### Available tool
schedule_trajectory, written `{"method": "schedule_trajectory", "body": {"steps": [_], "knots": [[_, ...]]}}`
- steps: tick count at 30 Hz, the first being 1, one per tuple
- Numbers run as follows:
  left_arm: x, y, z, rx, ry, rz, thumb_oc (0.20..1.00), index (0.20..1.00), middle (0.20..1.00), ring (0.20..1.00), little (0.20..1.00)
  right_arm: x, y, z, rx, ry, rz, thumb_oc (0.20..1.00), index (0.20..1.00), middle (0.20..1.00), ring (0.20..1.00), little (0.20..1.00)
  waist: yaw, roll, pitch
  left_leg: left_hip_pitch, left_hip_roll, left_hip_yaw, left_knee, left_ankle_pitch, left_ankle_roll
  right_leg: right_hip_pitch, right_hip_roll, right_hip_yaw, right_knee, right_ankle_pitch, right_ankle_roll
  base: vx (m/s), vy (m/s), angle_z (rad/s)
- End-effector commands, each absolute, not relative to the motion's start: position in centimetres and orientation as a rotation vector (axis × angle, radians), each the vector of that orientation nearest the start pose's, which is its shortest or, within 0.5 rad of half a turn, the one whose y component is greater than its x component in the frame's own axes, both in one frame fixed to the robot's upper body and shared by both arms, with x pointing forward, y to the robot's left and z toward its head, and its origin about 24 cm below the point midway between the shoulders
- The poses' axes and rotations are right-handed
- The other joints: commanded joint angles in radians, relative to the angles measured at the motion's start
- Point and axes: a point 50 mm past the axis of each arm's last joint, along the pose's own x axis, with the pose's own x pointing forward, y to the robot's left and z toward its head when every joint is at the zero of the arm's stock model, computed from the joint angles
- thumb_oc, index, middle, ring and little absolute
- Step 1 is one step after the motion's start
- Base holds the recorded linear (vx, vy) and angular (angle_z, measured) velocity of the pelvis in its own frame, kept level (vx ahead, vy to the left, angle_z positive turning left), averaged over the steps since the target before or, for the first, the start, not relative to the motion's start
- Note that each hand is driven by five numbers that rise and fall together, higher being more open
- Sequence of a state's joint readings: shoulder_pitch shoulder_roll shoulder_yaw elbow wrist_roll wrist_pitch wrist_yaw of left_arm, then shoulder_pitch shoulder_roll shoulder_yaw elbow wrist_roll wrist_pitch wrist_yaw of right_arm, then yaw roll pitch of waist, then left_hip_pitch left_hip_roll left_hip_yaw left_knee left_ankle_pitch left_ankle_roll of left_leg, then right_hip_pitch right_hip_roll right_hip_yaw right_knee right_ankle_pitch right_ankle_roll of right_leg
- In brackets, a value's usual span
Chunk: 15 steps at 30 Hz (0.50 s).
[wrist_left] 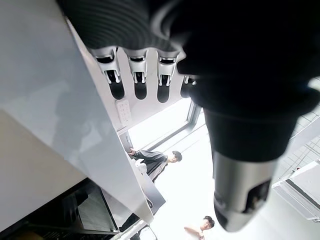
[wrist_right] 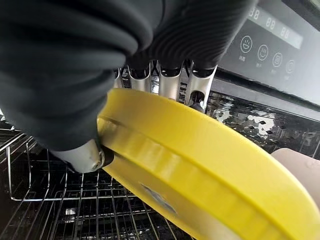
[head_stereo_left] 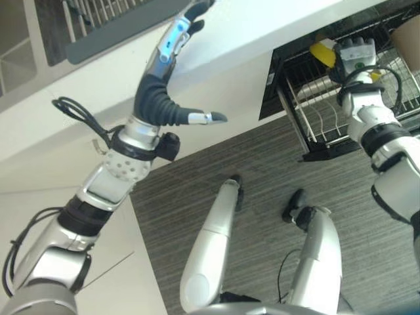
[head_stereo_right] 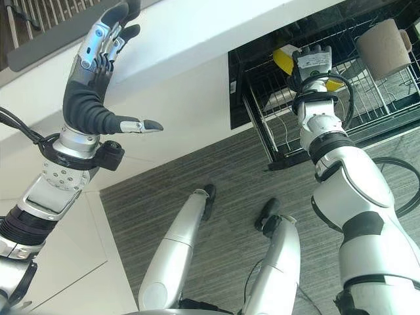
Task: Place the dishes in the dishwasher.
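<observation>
One yellow plate sat pinched in our right hand, thumb against its rim, fingers behind it, held over pulled-out dishwasher rack. Beige cup lay in rack nearby. Our left hand was raised by white counter, fingers straight, holding nothing.

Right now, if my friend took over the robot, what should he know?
Right hand: shut on the yellow plate, held over the pulled-out dishwasher rack.
Left hand: open, holding nothing, raised near the white counter edge.
A beige cup already sits in the rack.
Done: plate carried to the dishwasher.
Left: set the plate in the rack and let go.
</observation>
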<state>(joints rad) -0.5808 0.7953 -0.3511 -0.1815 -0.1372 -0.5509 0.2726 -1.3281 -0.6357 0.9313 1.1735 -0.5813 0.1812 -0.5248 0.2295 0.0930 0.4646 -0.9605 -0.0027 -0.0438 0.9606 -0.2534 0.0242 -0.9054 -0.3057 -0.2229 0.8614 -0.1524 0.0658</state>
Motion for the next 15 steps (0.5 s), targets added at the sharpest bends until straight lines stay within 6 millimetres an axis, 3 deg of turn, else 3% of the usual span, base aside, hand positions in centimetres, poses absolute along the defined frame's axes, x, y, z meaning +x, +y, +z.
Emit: {"method": "schedule_trajectory", "body": {"steps": [1, 12, 13, 14, 15], "knots": [[28.1, 16.0, 20.9, 0.461, -0.895, -0.277, 1.000, 1.000, 1.000, 1.000, 1.000, 40.8, -24.0, 29.6, -1.899, -0.410, -0.659, 0.200, 0.200, 0.200, 0.200, 0.200, 0.031, 0.023, 0.055, 0.024, 0.013, 0.049, -0.083, 0.034, 0.039, 0.026, 0.031, -0.017, 0.150, -0.080, -0.020, -0.01, 0.024, 0.04], [28.0, 15.8, 21.1, 0.464, -0.903, -0.295, 1.000, 1.000, 1.000, 1.000, 1.000, 41.6, -22.6, 27.6, -1.814, -0.325, -0.458, 0.200, 0.200, 0.200, 0.200, 0.200, 0.028, 0.027, 0.055, -0.017, 0.017, 0.036, 0.005, -0.002, 0.040, -0.023, 0.021, 0.006, 0.224, -0.111, -0.028, 0.00, -0.014, 0.04], [28.0, 15.9, 21.2, 0.463, -0.904, -0.295, 1.000, 1.000, 1.000, 1.000, 1.000, 41.7, -22.6, 27.4, -1.783, -0.280, -0.432, 0.551, 0.551, 0.551, 0.551, 0.551, 0.029, 0.028, 0.055, -0.018, 0.017, 0.036, 0.003, 0.001, 0.039, -0.024, 0.022, 0.006, 0.224, -0.109, -0.028, 0.00, 0.000, 0.00], [28.0, 15.9, 21.2, 0.463, -0.905, -0.295, 1.000, 1.000, 1.000, 1.000, 1.000, 41.8, -22.8, 27.1, -1.770, -0.257, -0.427, 1.000, 1.000, 1.000, 1.000, 1.000, 0.030, 0.028, 0.055, -0.018, 0.018, 0.036, 0.001, 0.003, 0.038, -0.025, 0.022, 0.006, 0.223, -0.109, -0.028, 0.00, 0.000, 0.00], [28.0, 15.9, 21.1, 0.463, -0.904, -0.298, 1.000, 1.000, 1.000, 1.000, 1.000, 41.8, -23.2, 26.6, -1.731, -0.212, -0.418, 1.000, 1.000, 1.000, 1.000, 1.000, 0.030, 0.029, 0.055, -0.016, 0.018, 0.035, -0.003, 0.005, 0.037, -0.023, 0.022, 0.005, 0.223, -0.109, -0.029, 0.00, 0.000, 0.00]]}}
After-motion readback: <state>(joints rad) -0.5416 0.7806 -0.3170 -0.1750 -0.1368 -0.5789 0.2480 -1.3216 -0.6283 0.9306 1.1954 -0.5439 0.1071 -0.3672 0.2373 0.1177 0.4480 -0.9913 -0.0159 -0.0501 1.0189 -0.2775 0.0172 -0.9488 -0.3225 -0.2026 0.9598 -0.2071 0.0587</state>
